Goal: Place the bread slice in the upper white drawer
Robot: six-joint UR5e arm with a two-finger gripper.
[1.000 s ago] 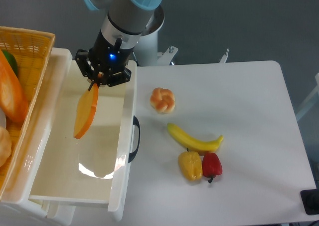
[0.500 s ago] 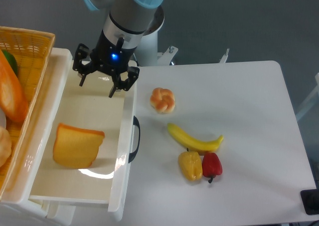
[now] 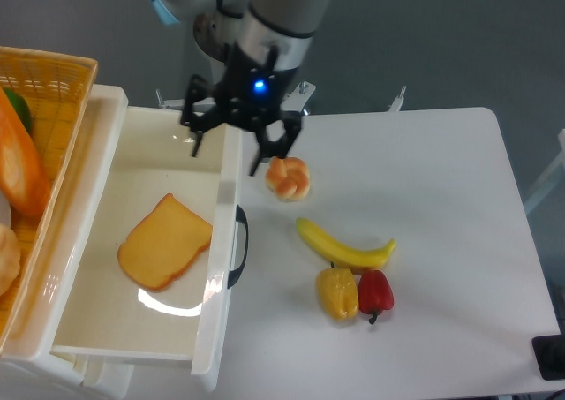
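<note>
**poster1:** Since half a second ago the bread slice (image 3: 165, 254) has flopped flat on the floor of the upper white drawer (image 3: 97, 329), and the arm has swung right. The end effector (image 3: 231, 148) now sits over the drawer's right wall with its fingers spread wide and nothing in them.

**poster2:** yeah, looks basically done to me. No worry from those fingers: one looks just beside the knotted bun (image 3: 288, 177) on the desk (image 3: 441, 241), but it's well above it, so a sideways sweep wouldn't knock it.

**poster1:** agreed. Slice itself looks fine: thin toast shape, golden-orange face up, darker crust round the edge, lying near the black handle (image 3: 238, 245) side, apart from the orange basket (image 3: 44, 100).
</note>
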